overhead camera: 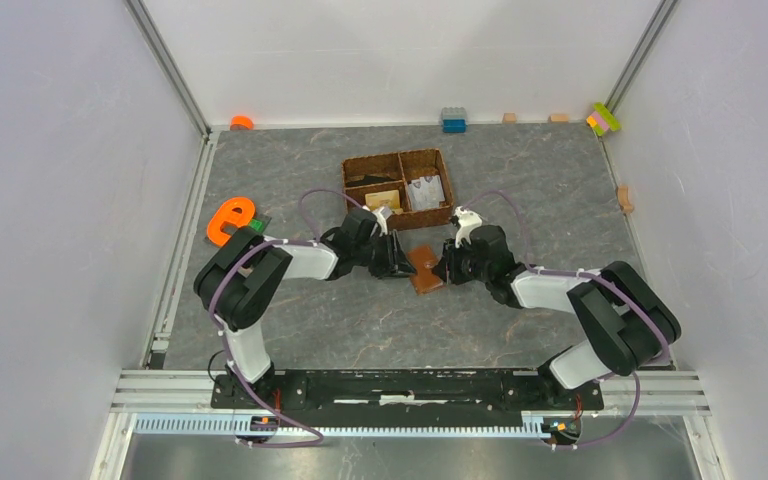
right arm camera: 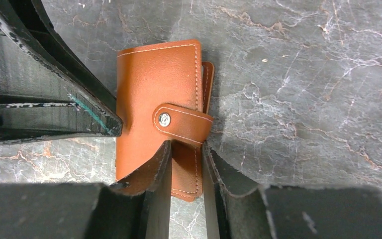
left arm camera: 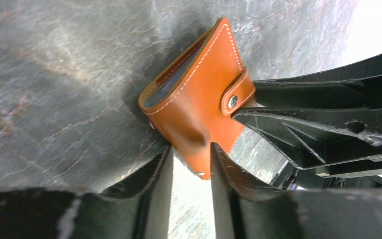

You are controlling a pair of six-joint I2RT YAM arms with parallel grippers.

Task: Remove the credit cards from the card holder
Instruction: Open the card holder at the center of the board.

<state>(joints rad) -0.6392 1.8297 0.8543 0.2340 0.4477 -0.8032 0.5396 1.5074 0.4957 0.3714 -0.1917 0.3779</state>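
- Honestly, the worry: the wallet (overhead camera: 425,268) on the counter (overhead camera: 520,190) is snapped shut, so tugging from both sides could drag it or let it slip free.
- The left pincer (left arm camera: 190,147) pinches its corner, the right pincer (right arm camera: 186,143) clamps the edge under the snap strap (right arm camera: 184,122); both reach inward, low.

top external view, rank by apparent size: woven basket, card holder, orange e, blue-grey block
1. Woven basket, clearly largest.
2. Orange e and card holder: too alike to rank, holder partly hidden.
3. Blue-grey block, smallest.
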